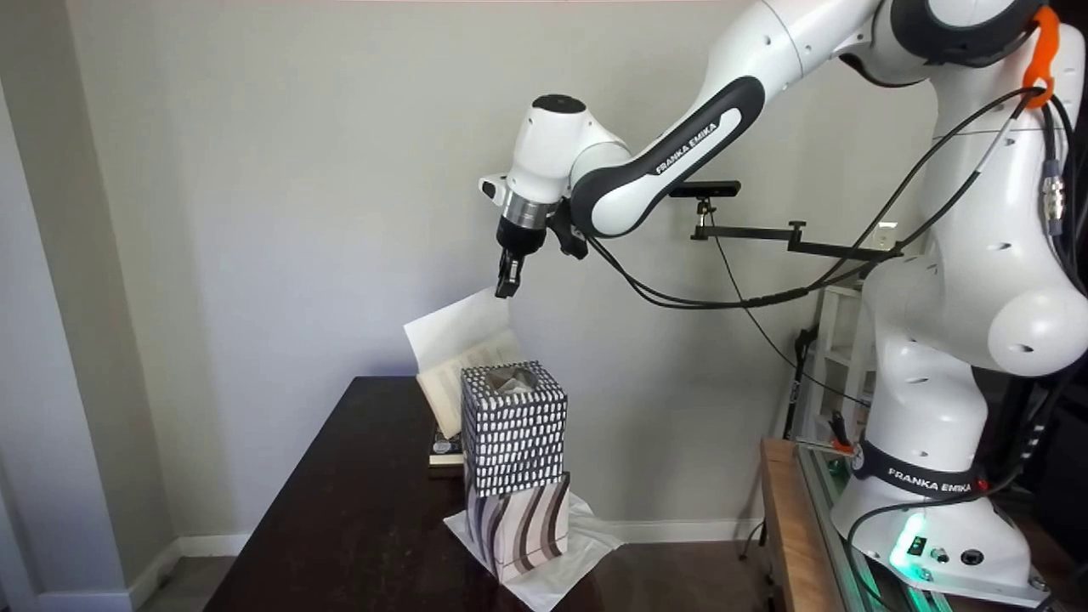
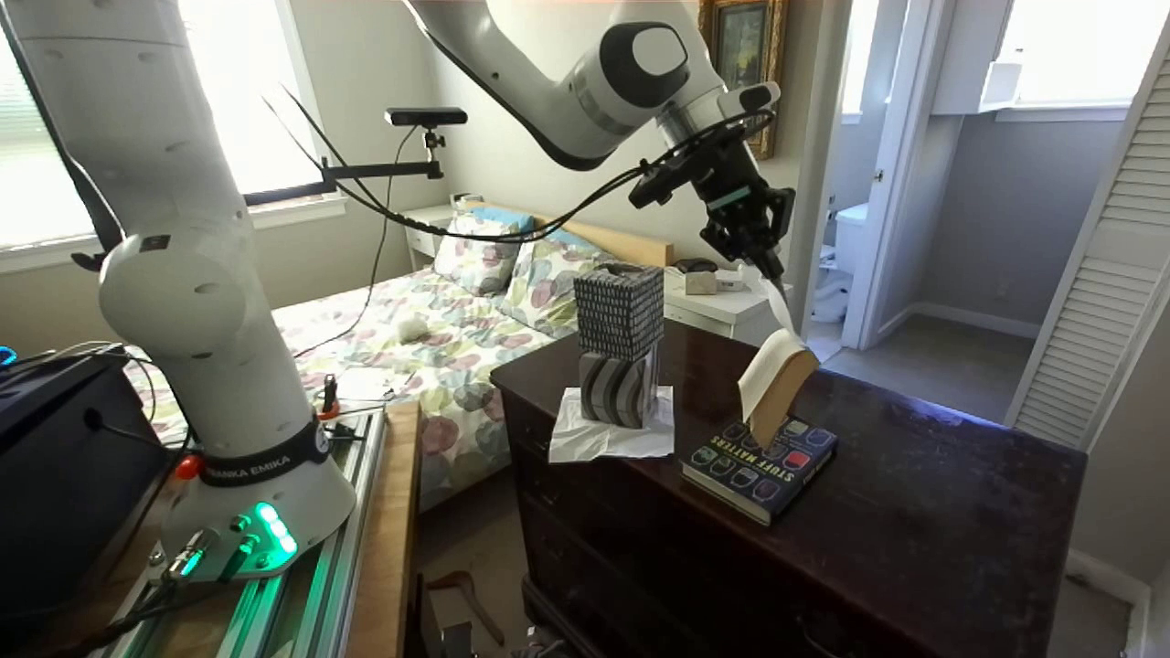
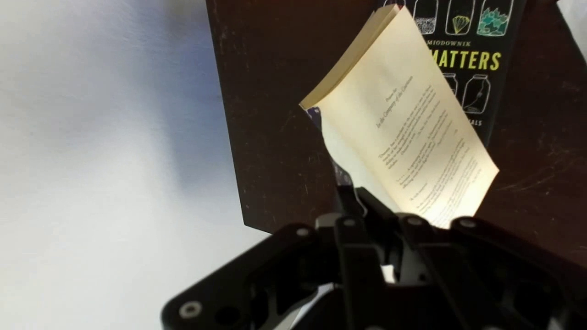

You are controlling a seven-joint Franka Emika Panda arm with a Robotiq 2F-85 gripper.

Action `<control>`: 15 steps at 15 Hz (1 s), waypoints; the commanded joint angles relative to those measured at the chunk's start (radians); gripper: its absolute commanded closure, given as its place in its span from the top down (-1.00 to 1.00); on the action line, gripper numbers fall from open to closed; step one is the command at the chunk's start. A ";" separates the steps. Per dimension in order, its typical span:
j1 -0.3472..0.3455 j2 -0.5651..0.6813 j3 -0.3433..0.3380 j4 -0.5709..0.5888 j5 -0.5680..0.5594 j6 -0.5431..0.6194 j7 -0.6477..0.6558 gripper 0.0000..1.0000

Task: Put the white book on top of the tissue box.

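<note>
The white book hangs open and tilted from my gripper in both exterior views, by its cover [image 1: 459, 327] and with its cream pages [image 2: 768, 379] fanned downward. Its printed page [image 3: 408, 137] faces the wrist camera. My gripper [image 1: 507, 287] is shut on the cover's edge; it also shows in an exterior view [image 2: 772, 267] and in the wrist view [image 3: 355, 195]. The book's lower corner is just over the dark book; whether they touch I cannot tell. The tissue box [image 1: 514, 433], black with white dashes, stands beside it on a striped box; it also shows in an exterior view [image 2: 620, 315].
A dark book titled "Stuff Matters" [image 2: 763, 471] lies flat on the dark dresser [image 2: 932, 512] under the held book. A white sheet [image 2: 608, 439] lies under the striped box. A wall [image 1: 297, 212] stands behind the dresser. A bed [image 2: 439, 338] stands beyond.
</note>
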 commanded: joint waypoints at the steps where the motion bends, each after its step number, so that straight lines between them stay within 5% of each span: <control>1: -0.103 -0.050 0.126 0.008 -0.009 -0.062 0.013 -0.97; 15: -0.196 -0.190 0.299 0.076 -0.030 -0.188 0.060 -0.97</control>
